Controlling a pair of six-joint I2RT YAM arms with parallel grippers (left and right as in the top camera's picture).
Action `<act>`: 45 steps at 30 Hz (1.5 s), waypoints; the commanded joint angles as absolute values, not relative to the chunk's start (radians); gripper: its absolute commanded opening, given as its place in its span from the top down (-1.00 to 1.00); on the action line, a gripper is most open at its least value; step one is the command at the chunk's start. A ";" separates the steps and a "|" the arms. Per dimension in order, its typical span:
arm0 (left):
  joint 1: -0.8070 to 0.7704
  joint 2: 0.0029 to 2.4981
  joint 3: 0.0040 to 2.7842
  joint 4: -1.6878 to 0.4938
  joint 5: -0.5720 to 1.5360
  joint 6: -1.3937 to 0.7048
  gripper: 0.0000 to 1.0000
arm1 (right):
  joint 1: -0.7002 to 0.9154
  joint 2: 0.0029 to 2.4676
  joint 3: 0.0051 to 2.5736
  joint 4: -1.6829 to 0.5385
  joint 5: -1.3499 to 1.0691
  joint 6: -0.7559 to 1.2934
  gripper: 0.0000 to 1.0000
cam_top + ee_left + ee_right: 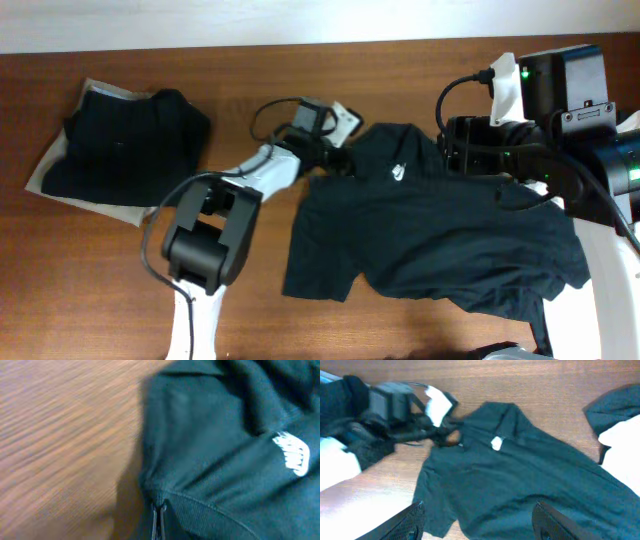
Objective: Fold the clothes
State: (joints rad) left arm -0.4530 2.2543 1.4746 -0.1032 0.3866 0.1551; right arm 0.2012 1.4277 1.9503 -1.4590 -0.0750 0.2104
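One dark folded pile (125, 140) sits by the tabletop's (260, 70) left edge, while the black swoosh T-shirt (440, 240) lies unfolded, left gripper (338, 158) pinching its shoulder, right gripper (479, 506) spread wide and empty.

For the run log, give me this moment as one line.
left gripper: shut on black fabric T-shirt with white logo, at its edge | right gripper: open above it | folded dark shirt pile: set aside

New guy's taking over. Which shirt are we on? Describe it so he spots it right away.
On the wooden table, skip the folded pile at the left end and look right of centre. It is the black T-shirt lying spread open, with the left gripper at its collar edge. Only it shows a small white logo on the chest.
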 commanded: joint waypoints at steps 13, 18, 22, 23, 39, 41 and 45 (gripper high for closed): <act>-0.033 1.981 1.527 -0.419 0.126 0.192 0.78 | 0.124 1.750 1.954 -1.440 0.065 0.321 -0.30; -0.028 1.837 1.527 -0.538 0.107 0.196 0.31 | -0.115 2.047 1.954 -1.426 -0.088 0.230 -0.17; -0.034 1.829 1.527 -0.647 0.176 0.196 -0.41 | -0.212 2.249 1.954 -1.401 -0.078 0.221 -0.19; -0.035 1.829 1.527 -0.658 0.203 0.196 -0.69 | -0.222 2.280 1.954 -1.398 -0.079 0.221 -0.18; -0.041 1.832 1.525 -0.690 0.363 0.196 -0.98 | -0.244 2.366 1.912 -0.881 -0.244 0.346 0.92; -0.049 1.834 1.525 -0.694 0.363 0.196 -0.98 | -0.252 2.366 1.976 -0.838 -0.248 0.357 0.92; -0.090 1.849 1.523 -0.688 0.351 0.196 -0.98 | -0.271 2.366 2.196 -0.926 -0.279 0.288 0.29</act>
